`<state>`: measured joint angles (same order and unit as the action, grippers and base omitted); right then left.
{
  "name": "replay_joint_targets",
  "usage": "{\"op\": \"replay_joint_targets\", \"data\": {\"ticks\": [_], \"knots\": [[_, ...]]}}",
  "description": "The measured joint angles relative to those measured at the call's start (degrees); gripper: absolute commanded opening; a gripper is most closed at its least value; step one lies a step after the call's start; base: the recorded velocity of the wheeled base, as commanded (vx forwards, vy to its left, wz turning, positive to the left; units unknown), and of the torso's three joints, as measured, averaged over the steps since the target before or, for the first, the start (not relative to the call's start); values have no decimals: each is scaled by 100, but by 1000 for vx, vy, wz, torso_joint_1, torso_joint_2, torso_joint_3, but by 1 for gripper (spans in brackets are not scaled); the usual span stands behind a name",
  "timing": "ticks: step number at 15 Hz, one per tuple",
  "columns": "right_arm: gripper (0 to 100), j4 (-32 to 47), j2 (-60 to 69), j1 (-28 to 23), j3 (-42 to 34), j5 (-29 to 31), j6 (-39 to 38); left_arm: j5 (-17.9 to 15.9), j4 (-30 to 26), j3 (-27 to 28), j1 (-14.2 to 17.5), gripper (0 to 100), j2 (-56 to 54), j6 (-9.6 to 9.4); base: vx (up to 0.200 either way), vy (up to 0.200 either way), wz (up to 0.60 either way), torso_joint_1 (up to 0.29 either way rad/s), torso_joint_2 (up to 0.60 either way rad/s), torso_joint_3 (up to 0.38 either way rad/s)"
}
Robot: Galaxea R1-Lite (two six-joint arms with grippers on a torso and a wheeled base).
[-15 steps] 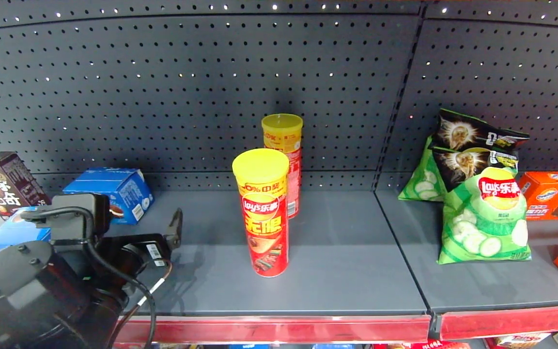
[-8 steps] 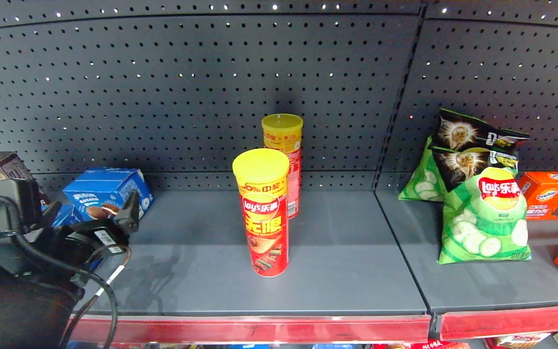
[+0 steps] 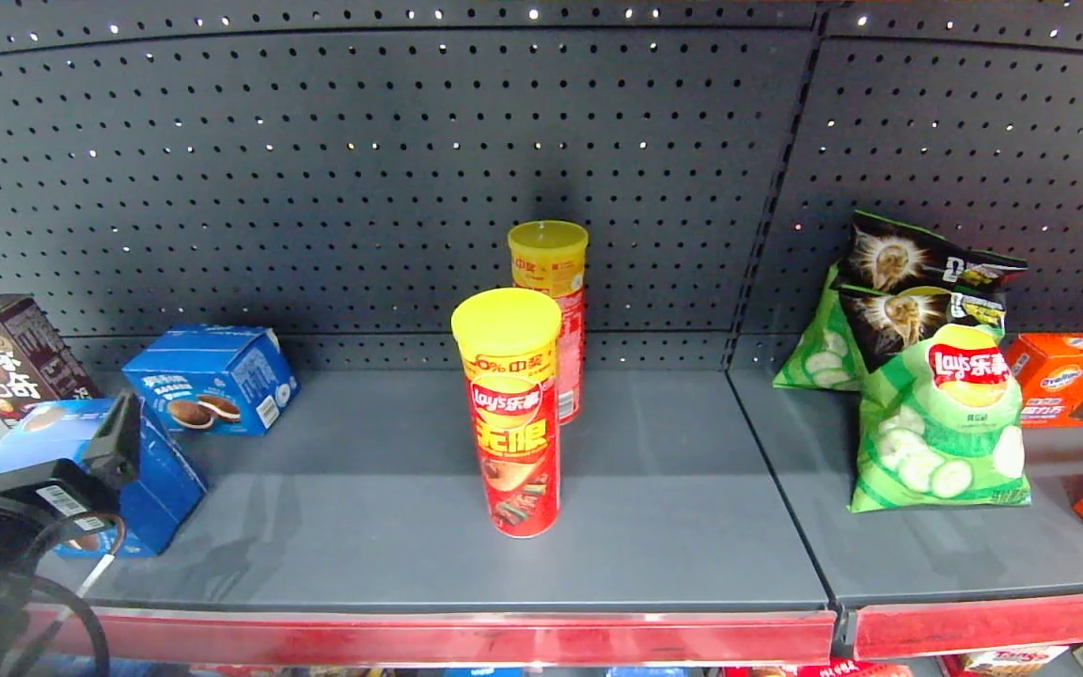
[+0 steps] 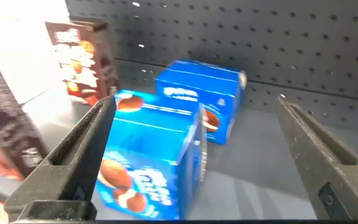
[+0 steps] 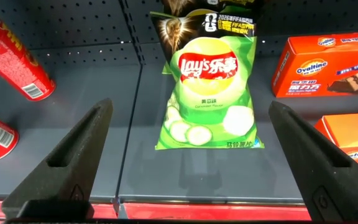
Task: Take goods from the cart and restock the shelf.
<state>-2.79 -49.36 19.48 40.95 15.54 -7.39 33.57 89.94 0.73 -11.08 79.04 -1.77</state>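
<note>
At lower left, a blue cookie box (image 3: 164, 487) lies near the front of the shelf (image 3: 673, 508). A second blue box (image 3: 212, 378) lies behind it, and a brown box (image 3: 10, 362) stands tilted at the left edge. At right, a green chip bag (image 3: 941, 428) stands before another like it (image 3: 927, 259), with orange boxes (image 3: 1063, 376) beside them. A dark pegboard panel (image 3: 363, 169) spans the back.
</note>
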Motion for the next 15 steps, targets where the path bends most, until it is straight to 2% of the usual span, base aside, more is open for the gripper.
{"op": "replay_joint_targets", "data": {"ticks": [4,5,6,7,9,15], "knots": [[100,0,28,6,1,5,2,-60,2,21,149,100,-10,-9,0,0,0,0,0,0],[100,1,41,4,-2,5,2,-174,-4,61,146,100,23,-26,0,0,0,0,0,0],[100,9,55,4,-10,9,2,-471,2,152,105,100,61,-145,0,0,0,0,0,0],[100,9,63,0,-13,9,2,-618,0,216,63,100,91,-247,0,0,0,0,0,0],[100,6,80,0,-38,5,2,-692,0,262,-79,100,163,-288,0,0,0,0,0,0],[100,11,63,0,-68,5,2,-695,0,688,-1159,100,1195,-291,0,0,0,0,0,0]]}}
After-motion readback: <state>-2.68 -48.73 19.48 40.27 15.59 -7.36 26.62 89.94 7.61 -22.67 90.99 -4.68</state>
